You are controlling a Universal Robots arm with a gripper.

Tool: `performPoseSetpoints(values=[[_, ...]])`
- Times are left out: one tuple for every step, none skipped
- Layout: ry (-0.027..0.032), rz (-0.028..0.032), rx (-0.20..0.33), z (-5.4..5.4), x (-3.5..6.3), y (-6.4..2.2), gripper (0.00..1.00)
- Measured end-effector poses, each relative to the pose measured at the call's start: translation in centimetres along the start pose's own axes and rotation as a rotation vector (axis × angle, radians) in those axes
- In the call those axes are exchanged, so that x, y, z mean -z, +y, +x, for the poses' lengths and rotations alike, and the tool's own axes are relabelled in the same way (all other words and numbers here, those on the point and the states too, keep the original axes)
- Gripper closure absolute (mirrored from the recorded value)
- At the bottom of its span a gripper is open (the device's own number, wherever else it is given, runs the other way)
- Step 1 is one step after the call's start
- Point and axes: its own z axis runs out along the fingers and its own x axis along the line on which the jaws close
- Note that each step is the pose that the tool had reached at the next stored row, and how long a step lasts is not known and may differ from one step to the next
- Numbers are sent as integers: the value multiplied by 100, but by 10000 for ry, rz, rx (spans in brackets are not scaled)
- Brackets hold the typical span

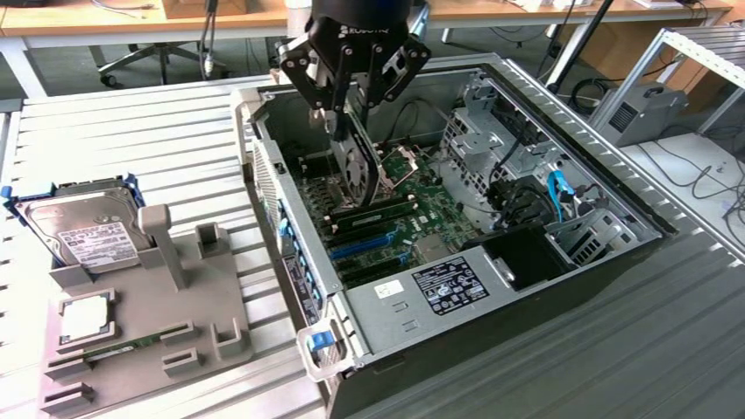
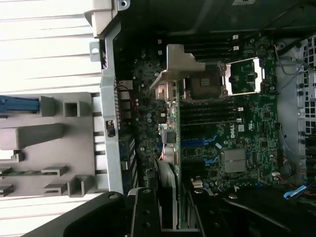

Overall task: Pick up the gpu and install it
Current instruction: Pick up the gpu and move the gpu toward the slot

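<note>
**Gpu held over the board inside the open case**

The gripper [image 1: 345,118] stood over the open computer case [image 1: 605,262], reaching down into it. Its fingers [image 1: 330,103] were closed on the upper edge of the gpu [image 1: 355,166]. The card hung edge-down and slightly tilted between them, over the motherboard [image 1: 437,209]. In the wrist view the gpu [image 2: 168,173] was seen edge-on, running away from the gripper [image 2: 170,212], with its silver bracket [image 2: 178,61] at the far end. I could not tell whether the lower edge touched the board.

Surroundings inside the case:
- The CPU socket [image 1: 410,166] with its frame lifted lay just beside the card.
- A memory module [image 1: 375,212] stood in the board near the card's lower edge.
- The blue slots [image 1: 366,246] lay just past that module, towards the case's near end, with nothing in them.
- The drive cage [image 1: 489,131] and blue cables [image 1: 559,188] sat on the exterior view's right, well apart from the card.
- The case wall [image 1: 265,166] ran close along the side on the exterior view's left.

Outside the case, on the slatted table [image 1: 117,122]:
- A grey fixture [image 1: 174,288] stood beside the case on the exterior view's left.
- It carried a hard drive [image 1: 87,231] with a white label, leaning in a blue frame.
- It also carried a square silver chip [image 1: 87,319] and a slim green memory stick [image 1: 122,346].
</note>
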Motion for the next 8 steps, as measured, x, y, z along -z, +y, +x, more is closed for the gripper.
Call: performPoseSetpoints(values=[[0,0,-1,-44,-2,3,71],[0,0,-1,-99,-4,8,71],[0,0,0,-129,-5,10,71],[0,0,-1,-189,-8,15,71],[0,1,-1,-283,-12,22,71],[0,-1,-2,-375,-19,29,71],[0,0,0,-479,-25,37,71],[1,0,-1,-561,-31,43,71]])
